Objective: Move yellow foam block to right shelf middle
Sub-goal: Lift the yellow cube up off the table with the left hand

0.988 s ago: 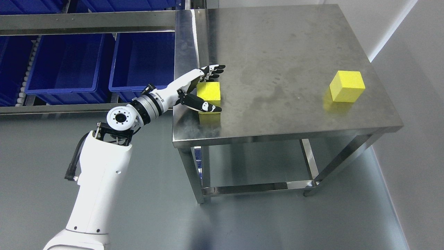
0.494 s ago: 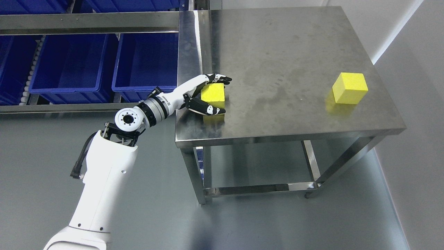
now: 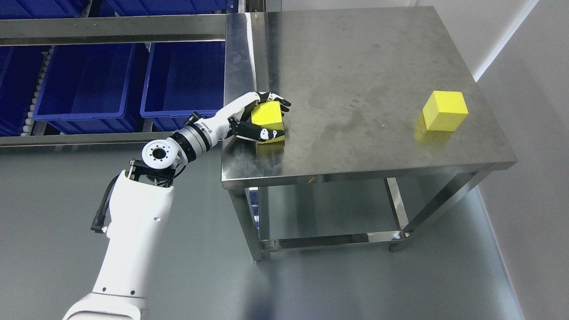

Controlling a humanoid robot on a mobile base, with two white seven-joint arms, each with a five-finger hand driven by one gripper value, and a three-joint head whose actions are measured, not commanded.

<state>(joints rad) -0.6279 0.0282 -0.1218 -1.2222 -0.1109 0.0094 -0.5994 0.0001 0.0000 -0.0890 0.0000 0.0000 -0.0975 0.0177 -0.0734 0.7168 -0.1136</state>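
Observation:
A yellow foam block (image 3: 267, 118) sits near the left front of the steel table (image 3: 364, 80). My left hand (image 3: 273, 119) is shut on this block: the fingers (image 3: 279, 100) curl over its far side and the thumb (image 3: 263, 133) presses its near side. The block looks slightly tilted in the grasp, close to the table top. A second yellow foam block (image 3: 445, 110) stands alone near the table's right edge. My right arm is out of view.
A metal shelf rack with blue bins (image 3: 84, 84) (image 3: 184, 78) stands to the left of the table, under a steel rail (image 3: 111, 27). A white wall (image 3: 529, 102) runs along the right. The grey floor (image 3: 311, 284) lies in front.
My left hand's fingers have closed from spread around the block to gripping it. The view has shifted slightly.

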